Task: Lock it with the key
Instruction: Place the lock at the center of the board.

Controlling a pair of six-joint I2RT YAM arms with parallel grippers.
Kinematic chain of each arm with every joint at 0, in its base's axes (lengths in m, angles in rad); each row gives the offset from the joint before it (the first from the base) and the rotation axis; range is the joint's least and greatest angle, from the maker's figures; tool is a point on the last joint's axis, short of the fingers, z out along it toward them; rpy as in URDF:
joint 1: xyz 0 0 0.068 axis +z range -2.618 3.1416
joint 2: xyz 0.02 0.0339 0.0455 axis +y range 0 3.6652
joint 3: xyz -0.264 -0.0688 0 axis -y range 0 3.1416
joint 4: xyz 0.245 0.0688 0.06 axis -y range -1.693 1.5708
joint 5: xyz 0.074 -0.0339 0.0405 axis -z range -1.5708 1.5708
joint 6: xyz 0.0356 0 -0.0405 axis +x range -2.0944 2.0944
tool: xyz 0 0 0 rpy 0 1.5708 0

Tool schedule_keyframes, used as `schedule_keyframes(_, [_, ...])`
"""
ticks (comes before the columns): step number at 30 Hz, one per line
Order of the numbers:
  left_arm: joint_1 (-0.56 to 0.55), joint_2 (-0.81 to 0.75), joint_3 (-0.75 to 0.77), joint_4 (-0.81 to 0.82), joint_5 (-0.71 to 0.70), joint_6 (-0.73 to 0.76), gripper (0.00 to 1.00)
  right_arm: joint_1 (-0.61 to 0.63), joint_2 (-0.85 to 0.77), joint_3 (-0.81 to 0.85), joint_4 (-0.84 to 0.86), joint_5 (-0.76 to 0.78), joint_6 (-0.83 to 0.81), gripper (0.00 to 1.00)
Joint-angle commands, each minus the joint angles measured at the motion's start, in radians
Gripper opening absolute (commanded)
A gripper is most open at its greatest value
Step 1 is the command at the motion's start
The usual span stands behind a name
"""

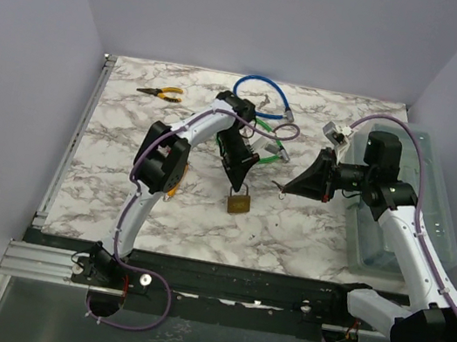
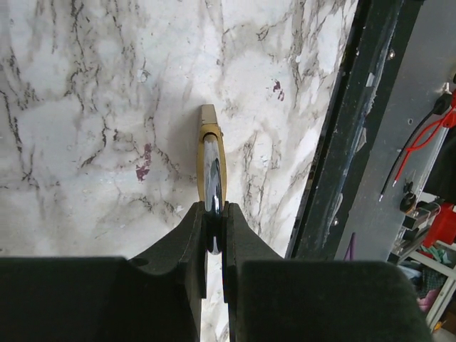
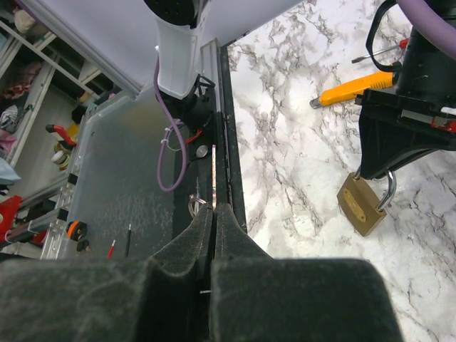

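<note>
We find the marble surface (image 1: 118, 191) open across the middle. A clear bin (image 1: 445, 174) bounds its right edge, while cable locks (image 1: 261, 88) and pliers (image 1: 161, 93) lie toward the far edge. The left hand (image 1: 240, 184) is almost closed, pinching the shackle (image 2: 212, 182) of the brass padlock (image 1: 238, 204). The padlock's body hangs slanted below it (we cannot tell whether it touches the surface). The right hand (image 1: 284, 185) is fully closed on the key (image 3: 214, 174), blade projecting ahead of the fingers. The padlock sits well below the key tip, to the robot's left and slightly nearer the bases. We judge the gap between them unobstructed.
</note>
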Motion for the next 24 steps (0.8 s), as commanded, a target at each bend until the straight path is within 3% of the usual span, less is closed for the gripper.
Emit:
schedule_keyframes(1, [-0.001, 0.049, 0.065, 0.025, -0.053, 0.010, 0.13, -0.003, -0.007, -0.011, -0.015, -0.002, -0.017, 0.00])
schedule_keyframes(5, [-0.001, 0.073, 0.098, 0.053, -0.082, 0.001, 0.21, -0.003, -0.004, -0.011, -0.021, -0.001, -0.021, 0.00])
schedule_keyframes(16, [-0.001, 0.112, 0.165, 0.121, -0.149, -0.030, 0.29, -0.003, 0.001, -0.015, -0.011, -0.007, -0.010, 0.00])
schedule_keyframes(24, [0.015, 0.072, 0.230, 0.133, -0.126, -0.075, 0.70, -0.003, -0.011, -0.006, -0.014, 0.007, -0.005, 0.00])
